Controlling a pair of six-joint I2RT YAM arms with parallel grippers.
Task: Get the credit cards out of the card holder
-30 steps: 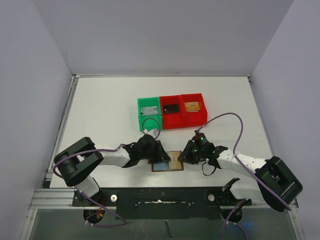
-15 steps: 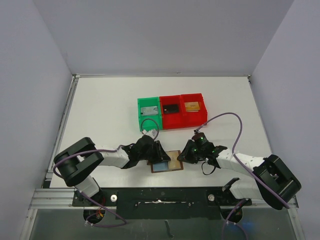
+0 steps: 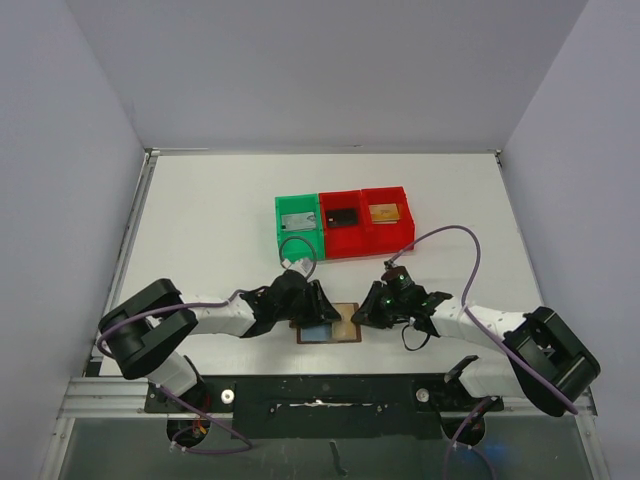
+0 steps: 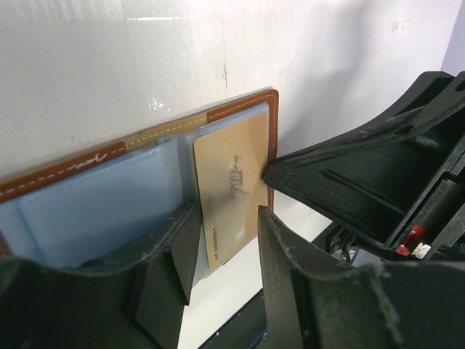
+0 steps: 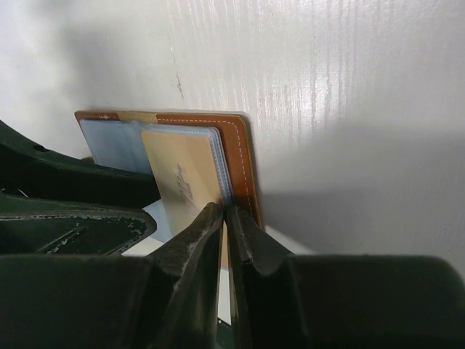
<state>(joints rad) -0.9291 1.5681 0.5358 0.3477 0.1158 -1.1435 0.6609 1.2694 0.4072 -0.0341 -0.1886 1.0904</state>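
Left pincer and right pincer meet over the open card holder, which lies flat on the tabletop near the arm bases, well apart from a green bin and red bins.

From the left wrist, that pincer is partly open, with the gold credit card showing between its fingers, tucked in the right-hand pocket.

From the right wrist, the fingers are pinched nearly together at the card's edge; whether they grip it cannot be told.
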